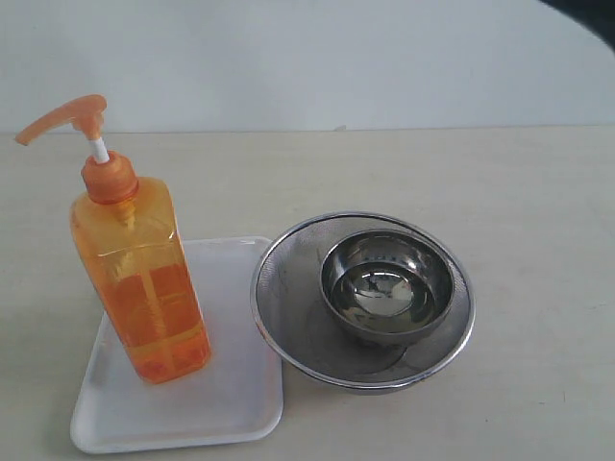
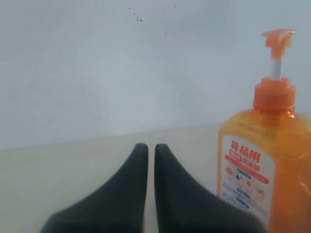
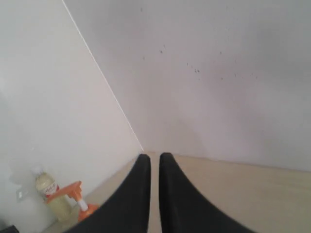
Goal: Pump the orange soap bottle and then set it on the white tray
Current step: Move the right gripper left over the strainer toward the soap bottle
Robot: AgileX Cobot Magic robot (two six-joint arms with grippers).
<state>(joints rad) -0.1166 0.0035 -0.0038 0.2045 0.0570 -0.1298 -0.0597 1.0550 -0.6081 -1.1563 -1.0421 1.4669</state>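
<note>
Near the orange soap bottle, left end effector pressed together, empty, level; right end effector likewise.

Right fingers together, orange soap bottle pump nearby, perhaps pale bottle

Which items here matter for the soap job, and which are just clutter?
Job:
- orange soap bottle, standing on the tray
- white tray

Lying about:
- mesh strainer, beside the tray
- steel bowl, inside the strainer
</note>
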